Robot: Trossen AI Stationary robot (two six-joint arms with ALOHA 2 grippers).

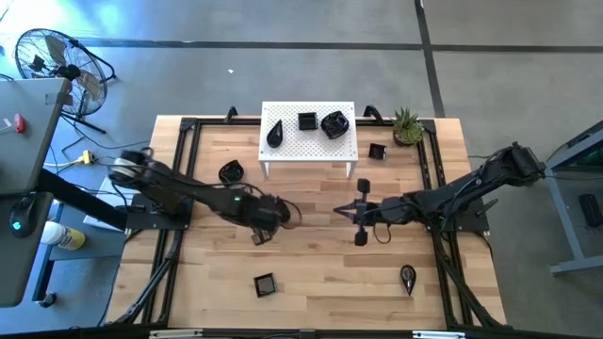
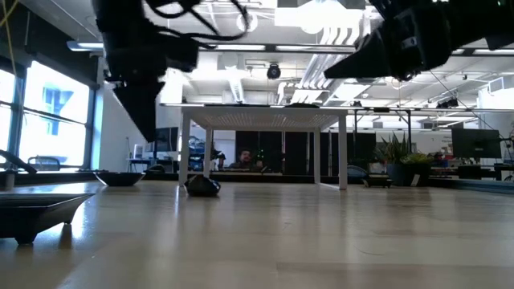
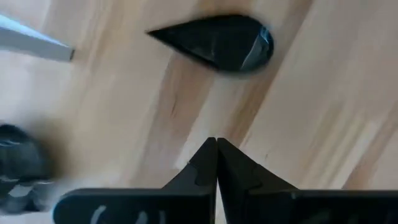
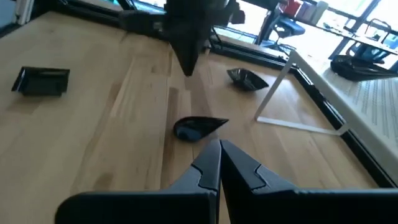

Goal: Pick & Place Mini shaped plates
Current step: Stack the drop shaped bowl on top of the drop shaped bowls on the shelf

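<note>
Plate in question: a small glossy black teardrop-shaped dish (image 3: 217, 42) lies flat on the pale wooden table (image 1: 311, 273), near its centre, in front of the white perforated stand (image 1: 308, 151).
How it will likely handle: I judge it light, stiff and slippery, probably chipping if dropped. It sits low, so the rim is the only hold. I would pinch across the narrow tail or over one raised edge.
My left gripper (image 3: 216, 163): fingers pressed together, holding nothing. It hangs just above the table with the teardrop close ahead, not touching.
My right gripper (image 4: 219, 167): also closed and empty, pointing at the same dish (image 4: 198, 128) from the opposite side.
Other plates: three black dishes (image 1: 306, 122) rest on the stand; further ones are scattered over the table, including a square one (image 1: 265, 282).
</note>
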